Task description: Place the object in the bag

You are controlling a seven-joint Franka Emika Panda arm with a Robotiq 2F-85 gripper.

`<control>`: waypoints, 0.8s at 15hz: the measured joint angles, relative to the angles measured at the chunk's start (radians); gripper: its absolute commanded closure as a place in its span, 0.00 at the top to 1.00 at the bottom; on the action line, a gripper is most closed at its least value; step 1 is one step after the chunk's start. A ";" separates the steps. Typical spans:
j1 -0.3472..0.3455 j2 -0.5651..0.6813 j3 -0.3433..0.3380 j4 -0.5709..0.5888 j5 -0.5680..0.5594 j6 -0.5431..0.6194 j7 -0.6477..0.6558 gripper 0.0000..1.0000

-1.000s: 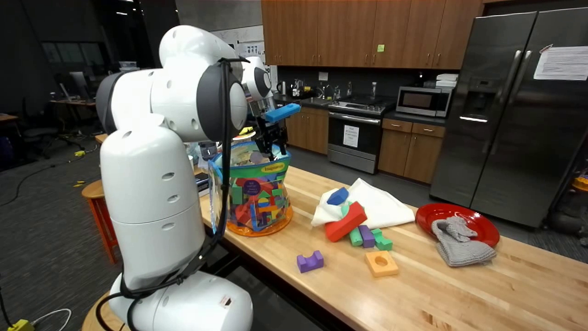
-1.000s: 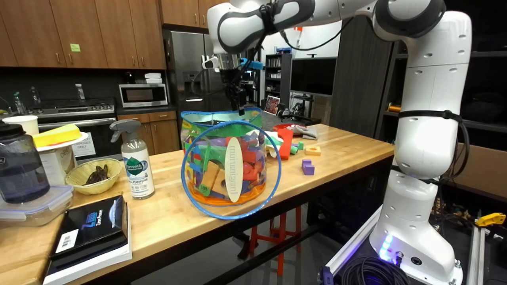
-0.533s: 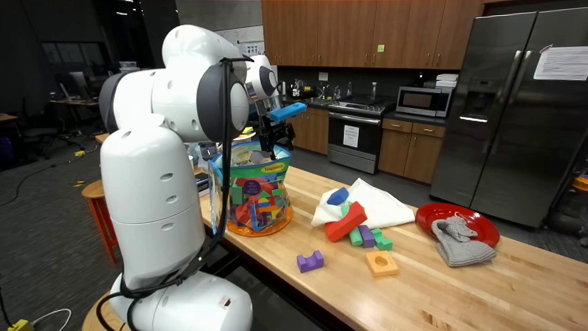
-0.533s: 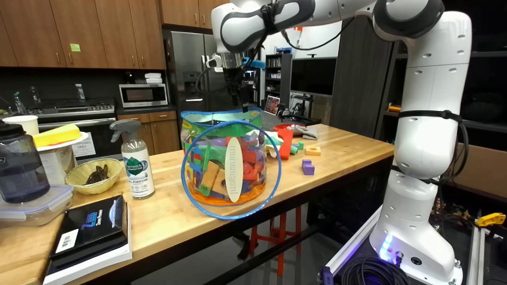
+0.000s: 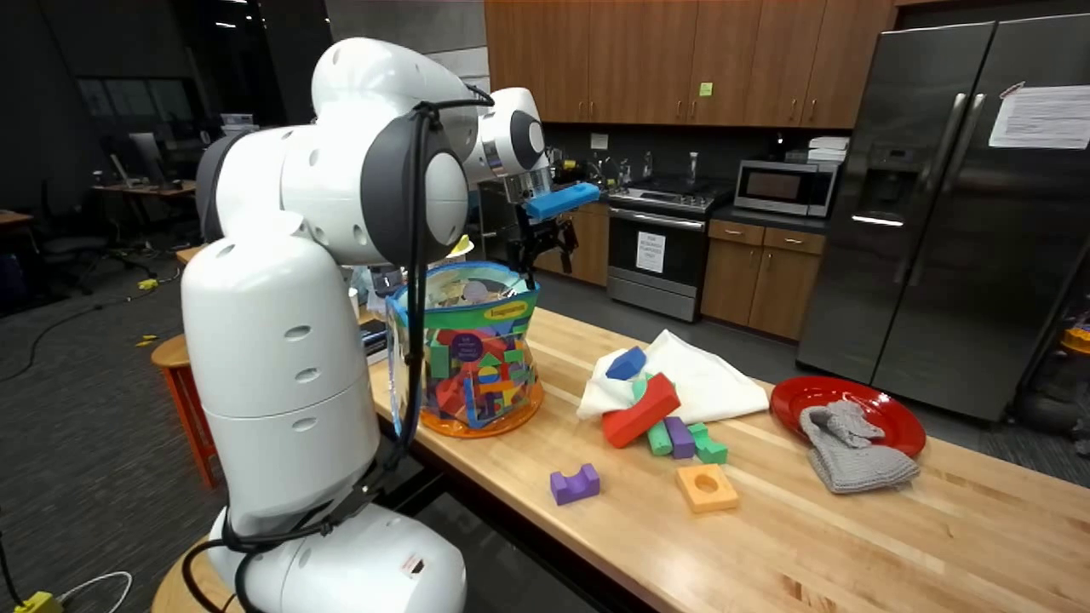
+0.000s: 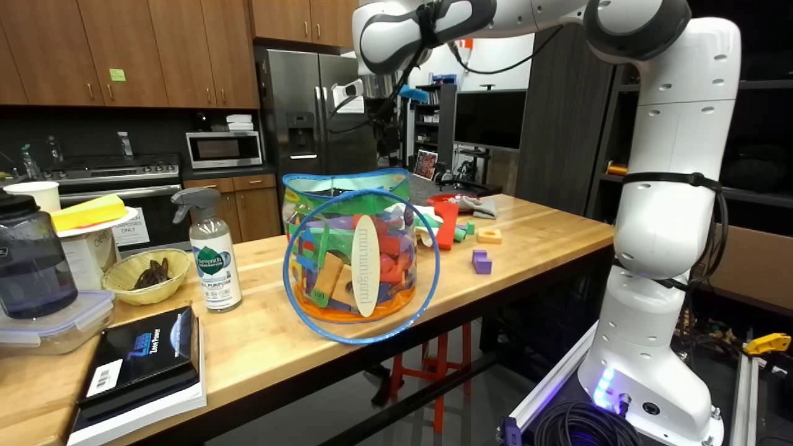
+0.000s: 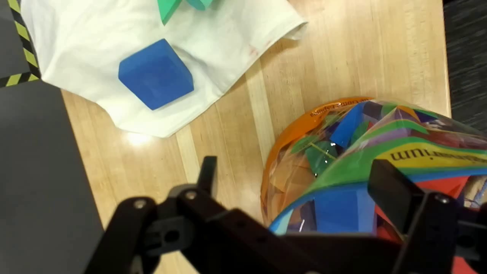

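Observation:
The bag (image 5: 453,320), see-through and upright with a blue rim, stands on the table full of colourful toys; its wall (image 6: 298,199) shows many pieces. A wedge-like blue block (image 5: 627,363) rests on the white cloth, also the blue block (image 7: 156,74) in the wrist view. A second blue block (image 7: 336,211) lies inside the bag's mouth. I cannot tell which of the two is the object. My gripper (image 7: 296,176) hangs at the bag's rim (image 7: 380,179) with jaws wide apart and nothing between them. One finger is over the table, the opposite one over the bag.
Beside the white cloth (image 5: 719,393) lie a red block (image 5: 640,415), a purple piece (image 5: 576,484), several green pieces and an orange square piece (image 5: 700,499). Farther along is a red bowl (image 5: 792,400) with a grey knit cloth (image 5: 860,464). A spray bottle (image 6: 215,263) stands near the bag.
My gripper's fingers have spread apart. The arm has moved from over the bag's mouth to its rim on the cloth side, rising a little. Bag and loose blocks have kept their places.

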 measured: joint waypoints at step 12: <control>-0.112 -0.067 -0.122 -0.218 0.021 0.056 0.136 1.00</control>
